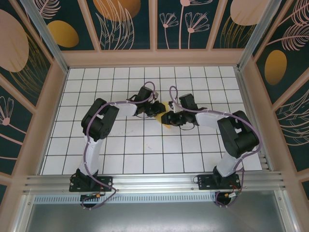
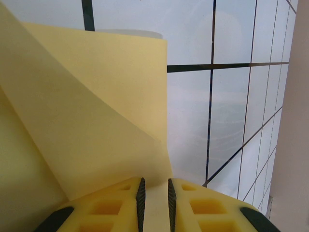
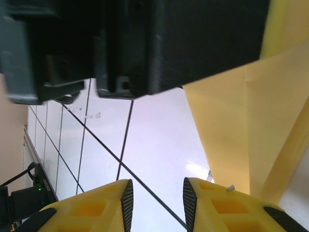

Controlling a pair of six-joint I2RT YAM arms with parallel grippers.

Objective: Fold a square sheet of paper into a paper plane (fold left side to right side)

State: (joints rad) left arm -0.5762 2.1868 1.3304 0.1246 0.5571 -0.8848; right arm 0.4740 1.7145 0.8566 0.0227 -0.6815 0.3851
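Top view: high, from near edge, looking down on table [image 1: 96, 150]. Wrist views: close over it; all share paper [image 2: 96, 121].

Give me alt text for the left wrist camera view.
The left gripper is parted at the edge of a folded yellow paper, which spreads up and to the left with a diagonal crease across it. Behind the paper is the white table with black grid lines.

White gridded table [image 1: 145, 150], floral wall panels [image 1: 125, 24]
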